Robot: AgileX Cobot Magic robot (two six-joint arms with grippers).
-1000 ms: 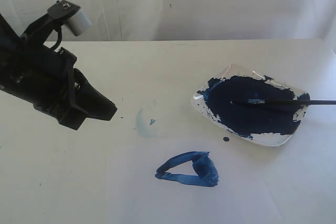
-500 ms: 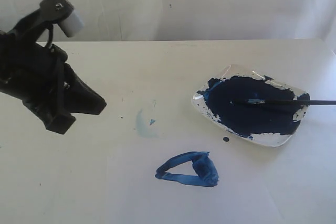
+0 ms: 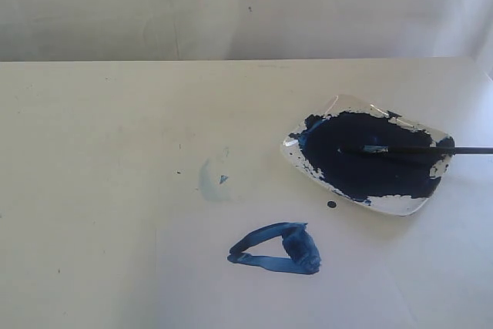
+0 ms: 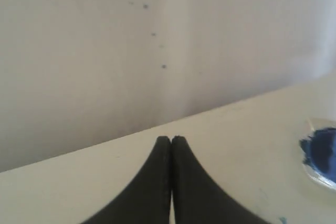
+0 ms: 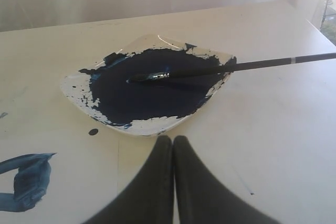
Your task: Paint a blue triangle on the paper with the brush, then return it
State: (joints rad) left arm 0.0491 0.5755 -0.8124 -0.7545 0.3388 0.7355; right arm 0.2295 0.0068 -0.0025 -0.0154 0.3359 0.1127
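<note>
Task step: judged to be the closing one. The triangle is painted, the brush is back on its dish, and neither arm holds anything.
Next move: probably only parking the arms clear. Any approach must avoid the overhanging handle, since a nudge could tip the brush off the rim.
Counter: cream flat counter (image 3: 92,113), carrying everything. Neither arm shows in the exterior view.
Paper: large plain white rectangular sheet (image 3: 362,283), lying flat on the near part of the counter, with faint edges.
Left gripper (image 4: 171,139): black jaws pressed tip to tip, holding nothing, raised high, well short of the back wall.
Right gripper (image 5: 172,139): black jaws closed together, holding nothing, raised and well back from the dish.
Dish: clear squarish paint dish (image 3: 400,204) filled with a dark navy pool, on the counter to the right of the triangle.
Brush location: thin black-handled paintbrush with silver ferrule (image 3: 420,149), lying across the dish.
Brush axis: nearly level across the exterior view.
Brush heading: bristle tip in the navy pool, pointing left. The handle passes over the right rim and runs out of frame.
Triangle: small rough dark-blue painted triangle outline (image 3: 296,250) on the paper, one corner blobbed, near the dish but apart from it.
</note>
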